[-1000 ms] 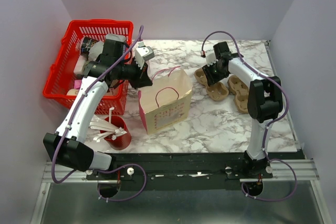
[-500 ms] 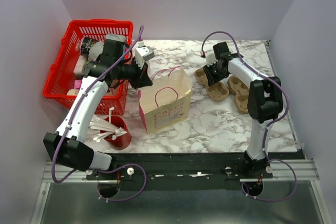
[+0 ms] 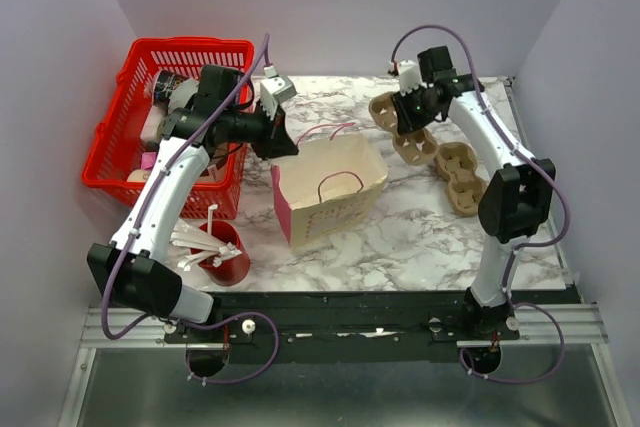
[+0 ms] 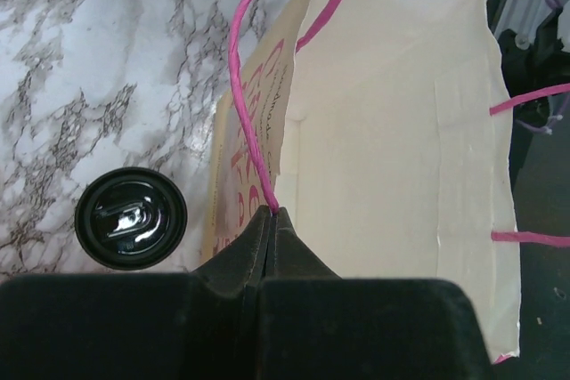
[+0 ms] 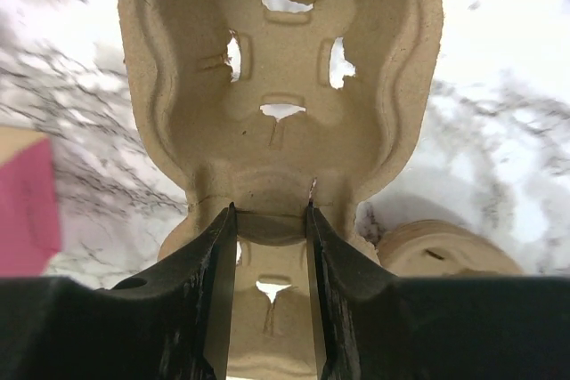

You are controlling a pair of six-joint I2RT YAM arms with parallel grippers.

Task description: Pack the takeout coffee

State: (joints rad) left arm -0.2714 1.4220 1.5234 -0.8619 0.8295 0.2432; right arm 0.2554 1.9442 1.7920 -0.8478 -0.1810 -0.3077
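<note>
From above, the left claw (image 3: 283, 144) is pinched at the back-left rim of the open bag (image 3: 335, 192), which stands mid-table (image 3: 400, 237). The right claw (image 3: 408, 127) grips a carrier (image 3: 416, 149) near the back edge. A second carrier (image 3: 460, 177) lies to its right. A basket (image 3: 190, 44) sits at the left, with a red cup (image 3: 232, 265) of sticks (image 3: 195, 242) in front of it. The coffee cannot be made out here.

The left wrist view shows the left claw (image 4: 272, 220) closed tight on the bag's (image 4: 392, 131) pink handle (image 4: 239, 86). The coffee (image 4: 130, 218), black lid up, stands on the table (image 4: 107, 42) just beside the bag, outside it.

In the right wrist view, the right claw (image 5: 272, 220) is narrow, clamped on the carrier's (image 5: 280, 60) middle ridge. The second carrier (image 5: 445, 251) lies apart.
</note>
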